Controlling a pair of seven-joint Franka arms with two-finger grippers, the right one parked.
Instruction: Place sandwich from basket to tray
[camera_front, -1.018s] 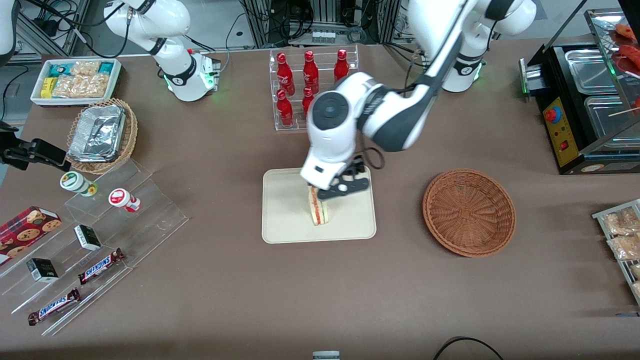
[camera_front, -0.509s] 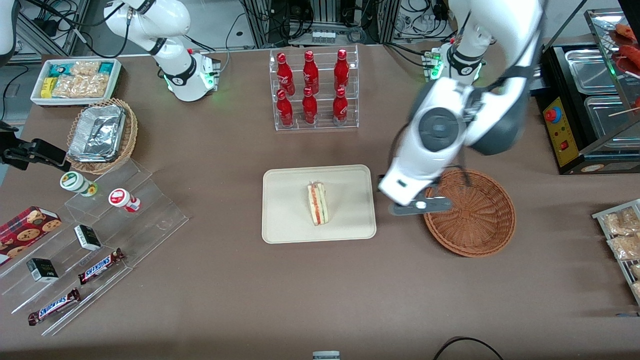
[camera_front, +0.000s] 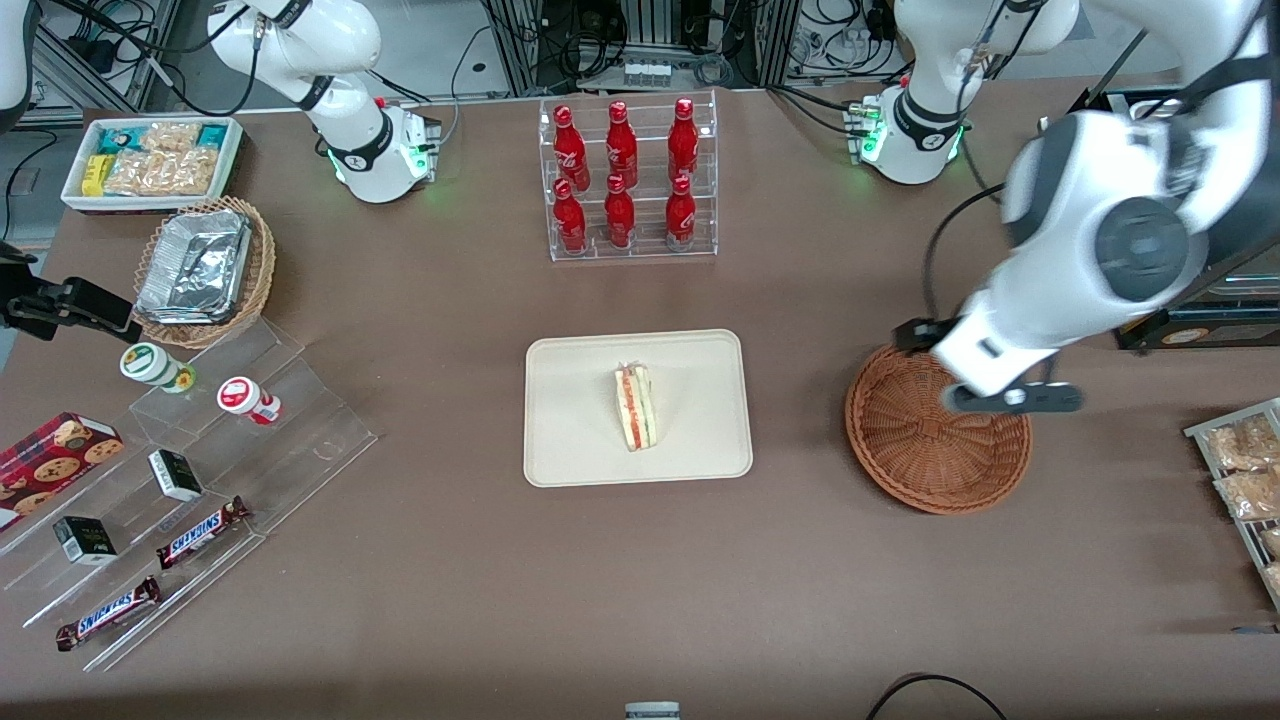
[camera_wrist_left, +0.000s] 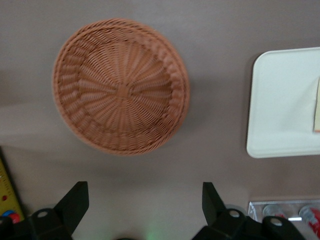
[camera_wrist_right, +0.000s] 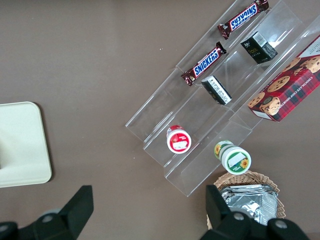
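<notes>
The left arm's gripper (camera_front: 1010, 398), which a second earlier had been open above the sandwich (camera_front: 634, 406) on the tray (camera_front: 570, 450), swung away toward the working arm's end of the table, passing the near rim of the basket (camera_front: 920, 470) half a second ago and ending above that basket's rim nearest the arm's base. Its fingers (camera_wrist_left: 75, 200) were spread wide apart in the wrist view, holding nothing, and the sandwich was left standing on its own on the tray.
</notes>
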